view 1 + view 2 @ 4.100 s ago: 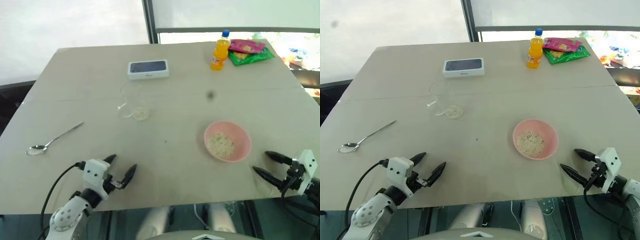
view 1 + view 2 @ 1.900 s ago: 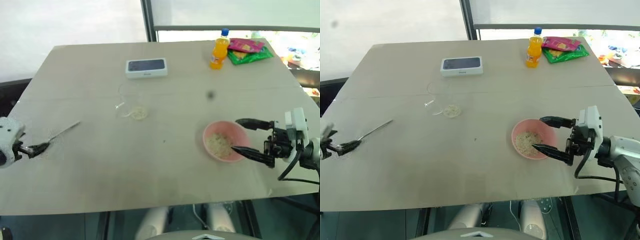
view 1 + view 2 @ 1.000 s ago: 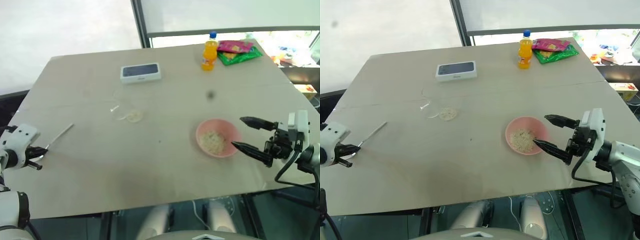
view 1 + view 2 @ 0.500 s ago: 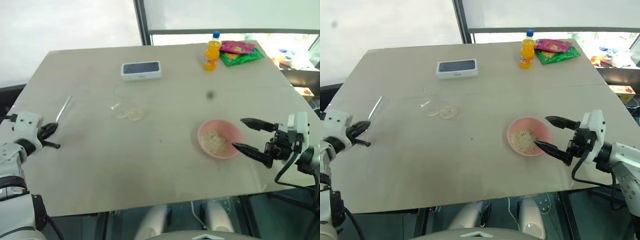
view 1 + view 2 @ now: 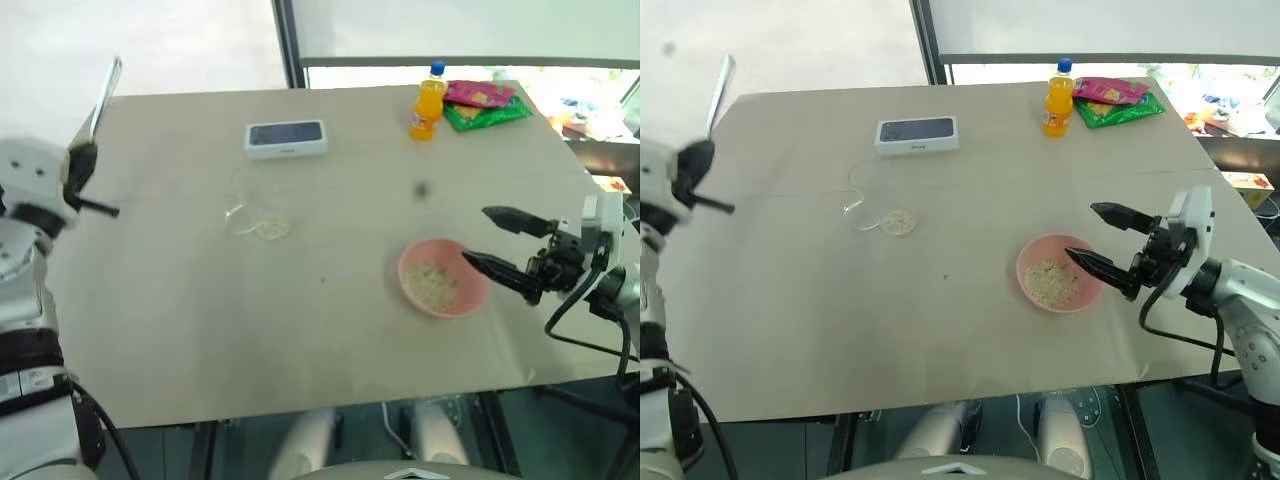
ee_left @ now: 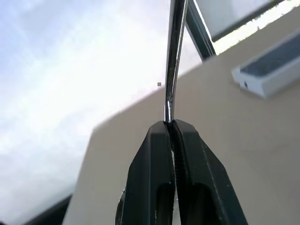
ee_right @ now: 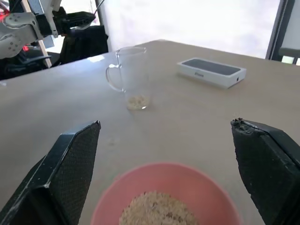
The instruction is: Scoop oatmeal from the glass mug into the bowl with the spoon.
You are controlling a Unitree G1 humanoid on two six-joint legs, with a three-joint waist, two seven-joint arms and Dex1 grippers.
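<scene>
Left gripper [image 5: 84,160], upper left of frame, jaws clamped on spoon [image 5: 104,88], handle up. Right gripper [image 5: 490,242], jaws wide open, above and just right of pink bowl [image 5: 475,296] at lower right. Mug [image 5: 252,205] left of centre

A broad beige table [image 5: 200,330] carries everything here, with a faint seam running across it just beyond the glass mug [image 5: 252,205], which stands left of centre with a little oatmeal [image 5: 272,227] in its bottom. Toward the right, nearer the front edge, sits the pink bowl [image 5: 470,298], holding more flakes. Behind the mug lies a flat white box with a dark top [image 5: 287,138], and at the far right edge an orange drink bottle [image 5: 427,100] stands just beside some pink and green snack packets [image 5: 487,104].
</scene>
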